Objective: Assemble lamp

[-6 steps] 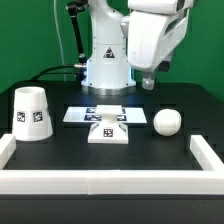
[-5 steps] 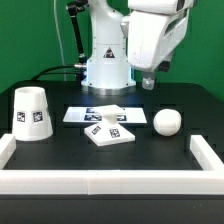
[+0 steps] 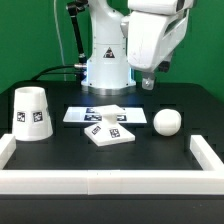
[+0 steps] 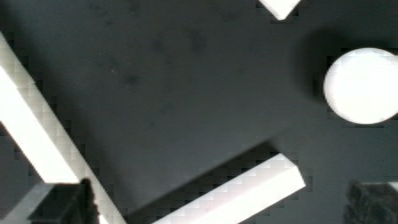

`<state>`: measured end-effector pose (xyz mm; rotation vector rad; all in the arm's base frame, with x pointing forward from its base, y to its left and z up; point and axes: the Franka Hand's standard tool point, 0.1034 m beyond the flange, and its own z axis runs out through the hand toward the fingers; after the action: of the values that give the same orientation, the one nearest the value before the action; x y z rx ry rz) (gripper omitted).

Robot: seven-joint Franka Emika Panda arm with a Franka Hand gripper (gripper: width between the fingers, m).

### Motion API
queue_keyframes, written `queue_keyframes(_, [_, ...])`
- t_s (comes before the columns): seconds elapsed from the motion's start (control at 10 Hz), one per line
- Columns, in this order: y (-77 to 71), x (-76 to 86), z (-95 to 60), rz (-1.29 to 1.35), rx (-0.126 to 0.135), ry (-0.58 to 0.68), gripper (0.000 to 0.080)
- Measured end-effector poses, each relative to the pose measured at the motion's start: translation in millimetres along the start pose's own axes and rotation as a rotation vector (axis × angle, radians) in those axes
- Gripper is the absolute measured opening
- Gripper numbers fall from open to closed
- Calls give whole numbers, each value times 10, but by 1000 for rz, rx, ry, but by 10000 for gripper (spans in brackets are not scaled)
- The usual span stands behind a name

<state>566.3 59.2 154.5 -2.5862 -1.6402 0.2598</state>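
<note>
The white stepped lamp base [image 3: 109, 131] lies in the middle of the table, turned at an angle, just in front of the marker board [image 3: 85, 115]. The ball-shaped bulb [image 3: 167, 122] sits to the exterior view's right of the base and also shows in the wrist view [image 4: 365, 85]. The cup-like shade [image 3: 31, 112] stands at the exterior view's left. My gripper [image 3: 147, 82] hangs high above the right part of the table. It is open and empty, with its dark fingertips [image 4: 61, 204] far apart in the wrist view.
A low white wall [image 3: 100, 182] runs along the table's front and sides, and a strip of it shows in the wrist view [image 4: 39, 125]. The robot's own base [image 3: 105, 62] stands at the back. A white block edge [image 4: 240, 192] lies between my fingers in the wrist view.
The lamp base has turned from square-on to an angle in front of the marker board. My gripper, the bulb and the shade have not moved.
</note>
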Motion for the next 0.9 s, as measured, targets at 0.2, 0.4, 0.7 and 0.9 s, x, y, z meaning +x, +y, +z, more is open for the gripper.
queue_keyframes(0.2, [-1,-1,2,0,0,0,699])
queue_keyframes(0.4, [11,-22,-2,2,0,0,699])
queue_keyframes(0.7, [-100,-462,-27,62,-46,25,699])
queue_keyframes(0.9, [-207,-772,85,92,-46,33,699])
